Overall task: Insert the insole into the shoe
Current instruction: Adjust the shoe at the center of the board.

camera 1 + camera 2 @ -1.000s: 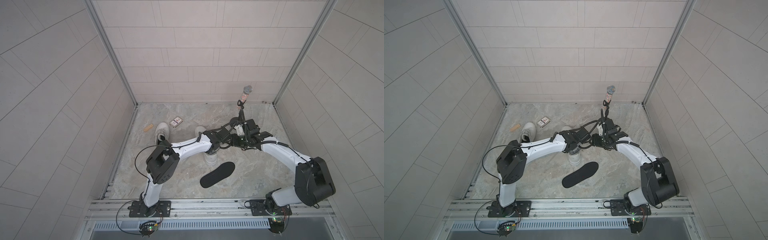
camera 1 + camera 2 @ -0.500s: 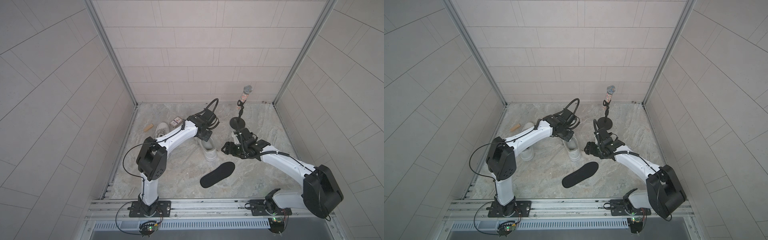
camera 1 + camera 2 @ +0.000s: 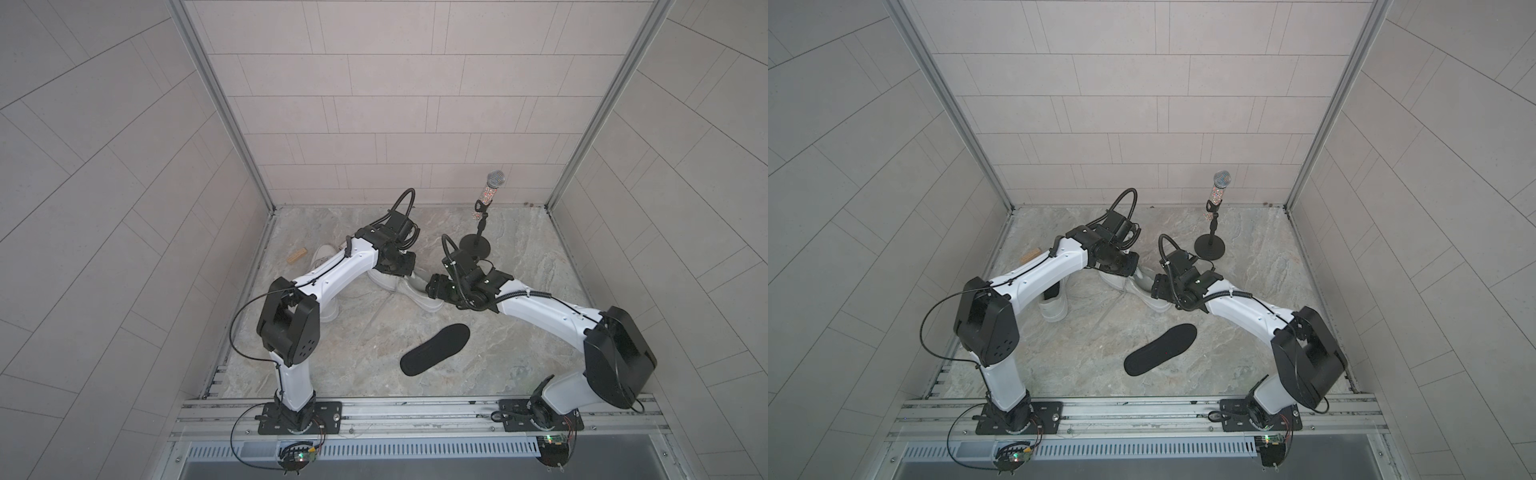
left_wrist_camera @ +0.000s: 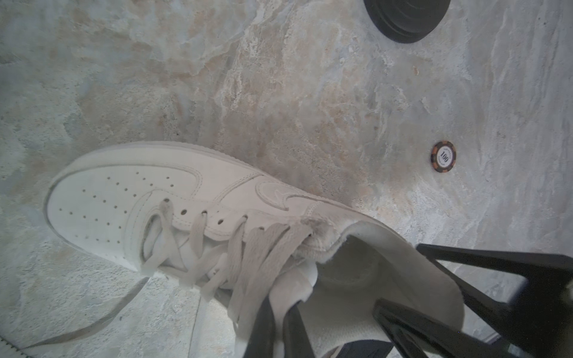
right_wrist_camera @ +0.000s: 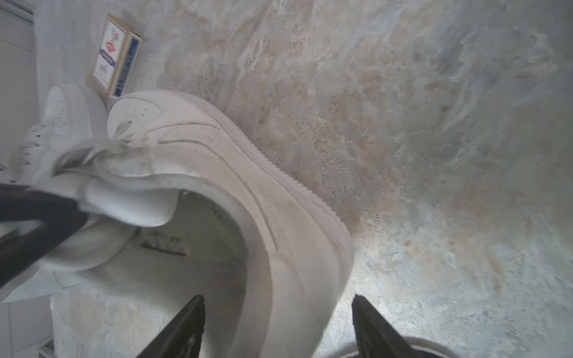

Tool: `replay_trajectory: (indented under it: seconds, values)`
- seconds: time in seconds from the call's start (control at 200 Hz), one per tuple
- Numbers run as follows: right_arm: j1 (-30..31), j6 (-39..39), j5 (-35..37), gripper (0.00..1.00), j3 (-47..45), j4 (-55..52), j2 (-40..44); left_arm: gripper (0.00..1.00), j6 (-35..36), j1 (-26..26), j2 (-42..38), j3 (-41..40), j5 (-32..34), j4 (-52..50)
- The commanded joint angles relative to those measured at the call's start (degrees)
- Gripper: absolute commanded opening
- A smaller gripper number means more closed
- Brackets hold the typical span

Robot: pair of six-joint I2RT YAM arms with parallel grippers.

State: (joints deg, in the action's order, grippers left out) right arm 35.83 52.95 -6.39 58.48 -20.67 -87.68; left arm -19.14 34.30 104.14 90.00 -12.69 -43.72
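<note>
Marbled stone floor [image 3: 353,374], walled in by pale tiles, carries the scene. On it the left gripper [image 4: 280,305] has its fingers [image 4: 263,328] pressed together on the tongue of the white shoe [image 4: 198,198], pinching it up from the opening. The right gripper [image 5: 278,297] stands with fingers [image 5: 186,331] well apart, astride the shoe's heel wall: one inside the opening and one outside, neither clearly pressing.

A second ago both wrists met low over the shoe. Since then the left arm has swung back toward the rear wall. Half a second ago the right gripper sat just short of the heel; now it reaches it. The shoe lies between the grippers in both top views, its toe swung left and its heel shifted right since half a second ago.

The black insole [image 3: 436,349] lies flat on the floor, apart from the shoe toward the front, unmoved and untouched.

Farther out are a second white shoe [image 3: 1054,305] partly under the left arm, a card box [image 5: 116,63] by the toes, a poker chip [image 4: 443,156], a wooden block [image 3: 297,256], and a microphone stand [image 3: 482,224] at the rear.
</note>
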Motion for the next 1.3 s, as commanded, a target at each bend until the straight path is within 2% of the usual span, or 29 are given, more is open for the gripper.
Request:
replay_trajectory:
  seconds: [0.0, 0.195, 0.35, 0.435, 0.585, 0.655, 0.75, 0.821, 0.951, 1.091, 1.186, 1.296]
  values:
    - [-0.14, 0.37, 3.92, 0.67, 2.7, -1.18, -3.17, 0.0, -1.69, 0.29, -3.95, -1.29, -1.03, 4.24]
    - [-1.56, -0.85, 5.99, 0.3, -0.2, -2.01, -3.62, 0.0, -2.91, -1.59, -7.24, -5.32, 2.82, 5.68]
    - [-3.0, -2.48, 7.3, 0.19, -3.68, -2.33, -1.68, 0.0, -6.86, -6.73, -9.98, -12.41, 0.43, 10.64]
    - [-3.14, -3.48, 8.71, 0.18, -4.33, -3.13, -0.94, 0.0, -8.43, -8.35, -10.47, -15.67, -1.75, 13.05]
    - [-2.52, -4.58, 10.31, 0.18, -2.76, -4.48, -1.01, 0.0, -10.68, -8.39, -10.14, -18.12, -1.59, 15.03]
    - [-2.01, -5.0, 11.65, 0.18, -1.52, -5.31, -0.92, 0.0, -11.77, -8.35, -10.18, -18.59, 0.58, 15.31]
    - [-1.98, -5.9, 14.11, 0.16, -1.3, -6.4, 0.49, 0.0, -13.43, -8.92, -11.11, -19.62, 8.04, 13.13]
    - [-2.75, -5.84, 16.2, 0.13, -2.65, -6.58, 1.73, 0.0, -15.64, -10.61, -12.31, -22.09, 11.05, 13.24]
    - [-4.71, -6.12, 15.57, 0.11, -4.47, -6.76, 2.73, 0.0, -15.9, -13.24, -11.67, -24.32, 11.26, 13.8]
    - [-4.5, -5.37, 14.58, 0.1, -4.73, -5.63, 2.72, 0.0, -17.26, -13.18, -8.97, -23.91, 10.78, 14.86]
    - [-3.31, -5.76, 12.77, 0.14, -4.07, -4.33, 1.93, 0.0, -15.78, -11.18, -7.02, -21.52, 9.42, 14.58]
    - [-2.43, -6.28, 7.83, 0.28, -3.24, -1.8, 1.7, 0.0, -14.27, -9.0, -5.32, -18.19, 10.5, 12.88]
